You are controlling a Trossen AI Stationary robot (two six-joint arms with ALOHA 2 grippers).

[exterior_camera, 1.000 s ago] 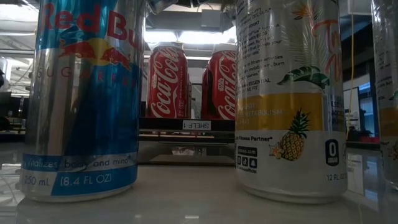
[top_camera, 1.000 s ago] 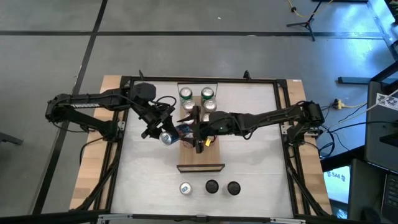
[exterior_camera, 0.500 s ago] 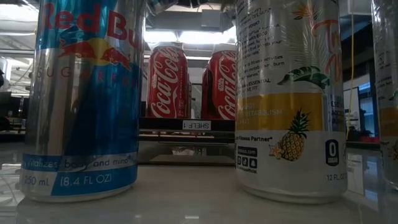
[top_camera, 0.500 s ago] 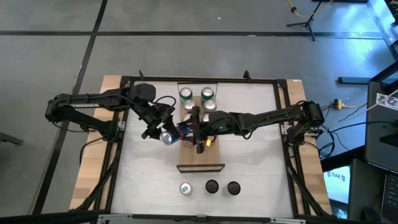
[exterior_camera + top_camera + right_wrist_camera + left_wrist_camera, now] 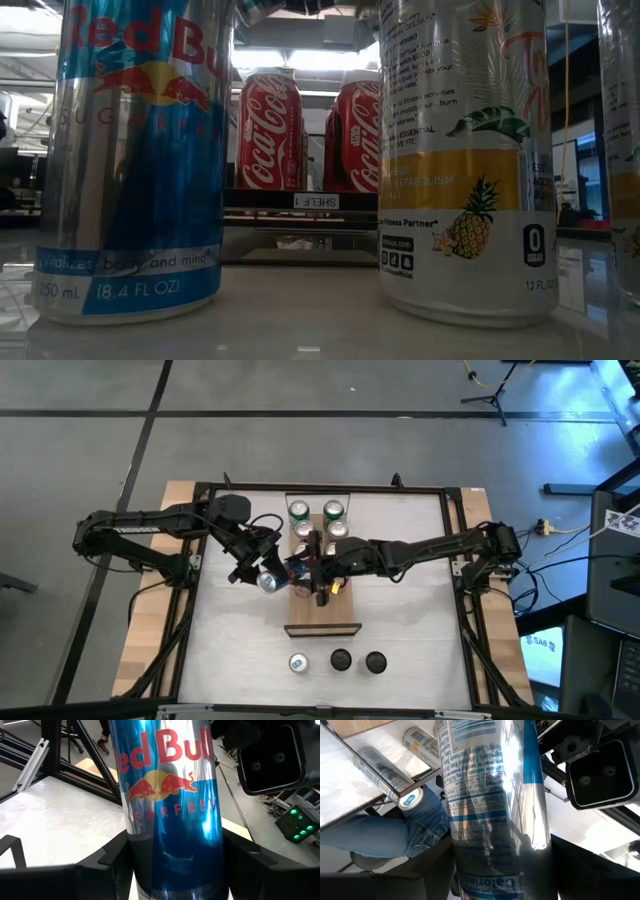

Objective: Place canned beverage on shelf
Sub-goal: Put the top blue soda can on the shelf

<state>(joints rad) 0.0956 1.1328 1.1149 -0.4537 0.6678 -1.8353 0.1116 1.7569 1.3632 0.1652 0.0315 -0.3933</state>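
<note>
A slim blue-and-silver Red Bull can (image 5: 170, 805) hangs tilted over the left edge of the light-wood shelf (image 5: 322, 618). It also fills the left wrist view, printed side showing (image 5: 495, 810). My right gripper (image 5: 172, 865) reaches in from the table's right and is shut on the can's lower body. My left gripper (image 5: 255, 568) comes from the table's left and sits at the can's silver top end (image 5: 267, 582). Several cans (image 5: 316, 520) stand on the shelf's far end. In the low view, two red cola cans (image 5: 268, 130) stand on the shelf. My right gripper pinches the can's lower body (image 5: 145, 855), below the lettering, between its two fingers (image 5: 107, 862). The fingers come nearly level from the table's right and lie across the can. The can is clear of the shelf and tilted, its top end toward my left arm.
Three cans (image 5: 341, 660) stand in a row by the table's near edge. Two of them, a Red Bull can (image 5: 135, 160) and a pineapple-print can (image 5: 465, 160), loom close in the low view. A black frame (image 5: 200, 490) rims the white tabletop. White tabletop shows on both sides of the shelf.
</note>
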